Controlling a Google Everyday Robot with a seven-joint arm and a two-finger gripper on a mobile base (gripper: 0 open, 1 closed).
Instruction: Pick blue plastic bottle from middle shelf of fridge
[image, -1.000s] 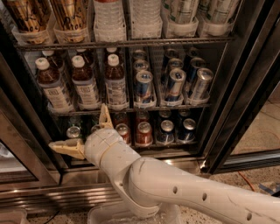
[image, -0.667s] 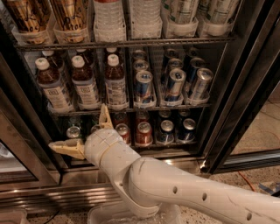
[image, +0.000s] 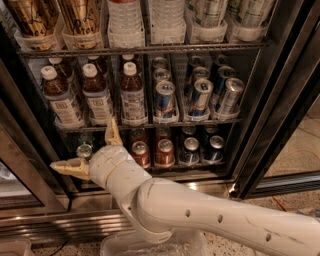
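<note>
**Change:** a slight shift to the left. The cream two-finger gripper (image: 91, 150) is sitting slightly left of where it was a second ago. It is low at the left of the large black-framed display fridge (image: 264, 120), in front of the lower rack of short red and blue cans (image: 165, 151). That puts it just under the front edge of the dark metal wire table (image: 172, 121) that forms the fridge's middle shelf. Its fingers (image: 111, 135) are standing spread wide and released, grasping nothing; one is pointing up at the table's edge, the other out to the left. The white jointed arm (image: 210, 217) is reaching in from the lower right.

**Bearing on the task:** judged as approach only, with the pick not yet begun. The gripper is likely needing to rise to table level and travel inward before any closing.

**Item sought:** small clear plastic bottle with white screw cap, dark brown liquid and white label in bluish-grey print (image: 96, 97).
- Standing upright in the front row on the left half of the table.
- Flanked by two bottles alike, with more ranked behind.
- Lying above and behind the gripper, apart from it.

**Neighbours:** blue-and-silver slim cans (image: 165, 100) are filling the table's right half.
</note>
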